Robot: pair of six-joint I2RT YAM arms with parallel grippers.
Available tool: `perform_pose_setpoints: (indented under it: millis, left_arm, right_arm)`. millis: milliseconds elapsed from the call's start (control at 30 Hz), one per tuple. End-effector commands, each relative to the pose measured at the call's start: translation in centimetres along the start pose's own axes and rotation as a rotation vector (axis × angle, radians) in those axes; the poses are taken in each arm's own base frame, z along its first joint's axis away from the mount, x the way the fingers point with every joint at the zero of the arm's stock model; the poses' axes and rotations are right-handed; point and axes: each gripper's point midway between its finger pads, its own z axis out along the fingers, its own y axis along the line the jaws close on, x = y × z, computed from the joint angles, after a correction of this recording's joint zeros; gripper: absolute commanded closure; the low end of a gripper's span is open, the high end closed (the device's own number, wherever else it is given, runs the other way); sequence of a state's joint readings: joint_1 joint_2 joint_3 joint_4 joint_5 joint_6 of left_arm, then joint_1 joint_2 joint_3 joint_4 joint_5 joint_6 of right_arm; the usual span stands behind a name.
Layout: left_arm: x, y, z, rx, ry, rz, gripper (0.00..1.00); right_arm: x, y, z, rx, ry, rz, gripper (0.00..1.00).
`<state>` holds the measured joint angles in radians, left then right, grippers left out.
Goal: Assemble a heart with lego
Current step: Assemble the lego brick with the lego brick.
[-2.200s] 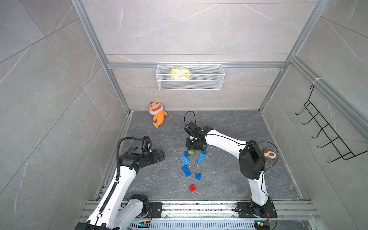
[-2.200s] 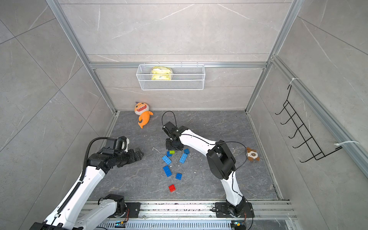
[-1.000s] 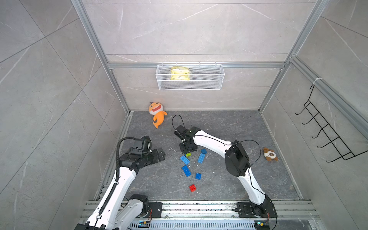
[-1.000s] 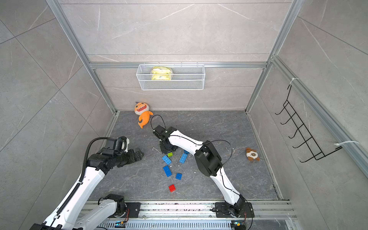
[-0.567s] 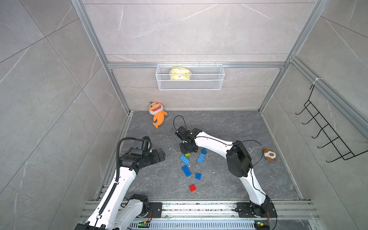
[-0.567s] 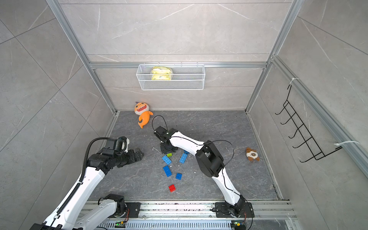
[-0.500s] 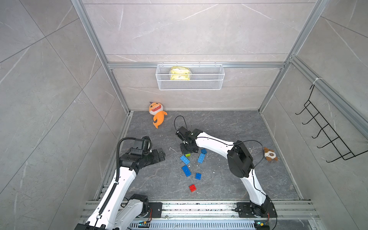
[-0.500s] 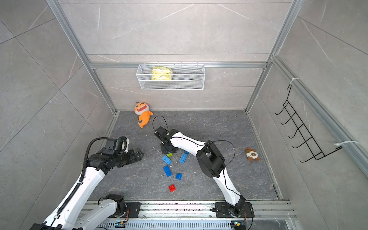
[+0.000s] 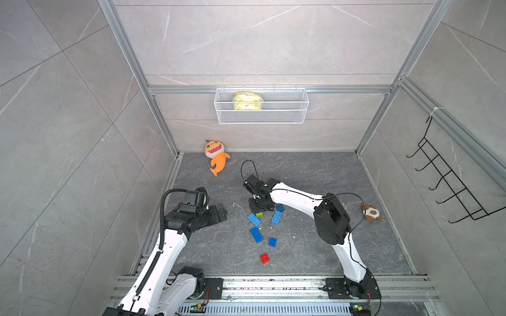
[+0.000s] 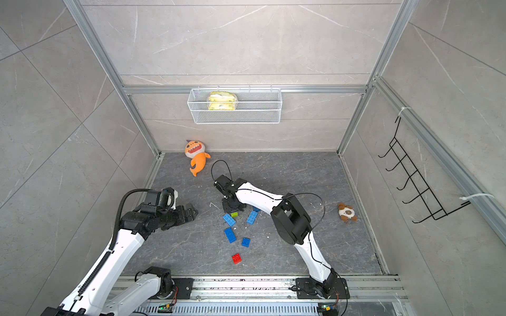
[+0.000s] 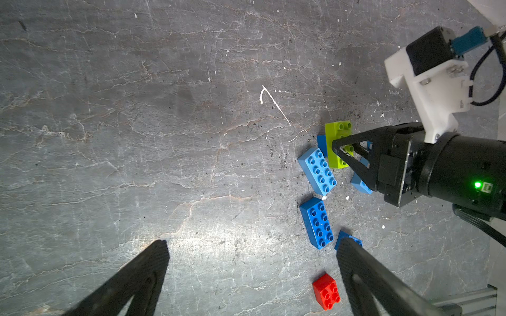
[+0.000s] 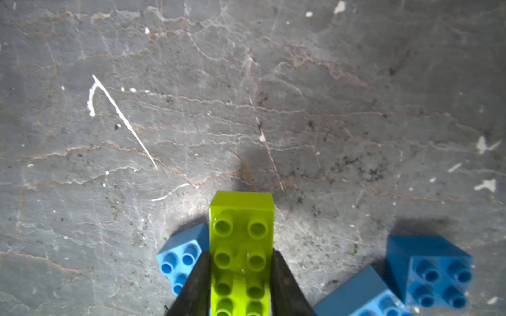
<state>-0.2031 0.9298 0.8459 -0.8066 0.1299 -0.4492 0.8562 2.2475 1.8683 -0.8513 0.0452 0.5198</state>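
Top views are both showing the grey stone floor (image 9: 315, 169) lying under everything. The right arm (image 9: 295, 198) is reaching across it toward the middle, while the left arm (image 9: 169, 246) is leaning in from its own side. A white wire basket (image 9: 261, 117) is hanging on the back wall. An orange plush fish (image 9: 217, 158) is lying near the back-left corner, well apart from the bricks.

The left gripper (image 9: 219, 214) is hovering with its fingers (image 11: 147, 270) spread wide over bare floor. The right gripper (image 9: 258, 209) is pointing down at the lego (image 9: 254, 219), which is lying scattered as loose bricks in the middle of the floor.

In the right wrist view its fingers (image 12: 195, 284) are pinching the lime-green brick (image 12: 241, 240) by its long sides, studs up. One end of that brick is overlapping a light-blue brick (image 12: 178, 257); whether it is resting on the floor cannot be told.

A long blue brick (image 9: 256, 234) and a blue square (image 9: 272, 241) are lying nearer the base rail. The red square (image 9: 264, 258) is lying nearest the rail, apart from the rest.
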Motion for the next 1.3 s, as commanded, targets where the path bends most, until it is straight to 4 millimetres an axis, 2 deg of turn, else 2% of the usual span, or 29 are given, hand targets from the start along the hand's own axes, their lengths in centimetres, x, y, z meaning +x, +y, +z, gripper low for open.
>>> perform_pose_setpoints:
  millis: [0,67,133,267,333,400,533,633,700,800,900,1100,1200,1267]
  left_arm:
    - [-0.2,0.0,-0.3,-0.007,-0.02,0.008,0.0]
    - [-0.2,0.0,-0.3,-0.009,-0.021,0.007,0.0]
    - [-0.2,0.0,-0.2,-0.008,-0.018,0.008,0.0]
    - [-0.1,0.0,0.1,-0.009,-0.003,0.008,0.0]
    - [0.0,0.0,0.2,-0.009,0.002,0.008,0.0]
    - [0.0,0.0,0.3,-0.011,0.007,0.007,0.0]
    - [0.0,0.2,0.4,-0.02,0.009,0.006,0.0]
    - [0.0,0.3,0.4,-0.026,0.01,0.007,0.0]
    - [0.0,0.4,0.5,-0.032,0.011,0.006,0.0]
    - [0.1,0.5,0.7,-0.038,0.018,0.002,0.0]
    - [0.2,0.5,0.9,-0.043,0.028,0.001,0.0]
    - [0.3,0.7,1.1,-0.055,0.036,0.003,0.0]
    - [0.4,0.6,1.1,-0.059,0.038,0.009,0.0]
    - [0.5,0.6,1.2,-0.063,0.04,0.009,0.0]
  right_arm:
    - [6.4,-2.6,5.4,0.099,0.257,-0.018,0.75]
    - [7.0,-3.4,5.7,0.105,0.276,-0.02,0.75]
    - [7.1,-5.2,5.3,0.127,0.279,-0.014,0.74]
    - [5.5,-8.7,2.9,0.168,0.216,-0.003,0.74]
    - [4.7,-9.2,2.0,0.15,0.2,-0.01,0.74]
    - [4.2,-8.4,1.8,0.118,0.192,-0.014,0.74]
    - [3.9,-5.2,2.3,0.023,0.179,-0.031,0.72]
    - [3.6,-3.9,2.2,0.002,0.163,-0.054,0.7]
    - [3.4,-3.9,2.0,0.003,0.156,-0.06,0.63]
    - [3.0,-4.3,1.0,0.021,0.136,-0.082,0.44]
    - [2.6,-4.2,-0.4,0.014,0.106,-0.09,0.35]
    - [2.6,-5.0,-4.8,0.018,0.022,-0.074,0.33]
    - [4.2,-5.3,-6.6,0.015,-0.001,-0.064,0.34]
    - [6.2,-5.9,-6.7,0.016,0.015,-0.016,0.34]
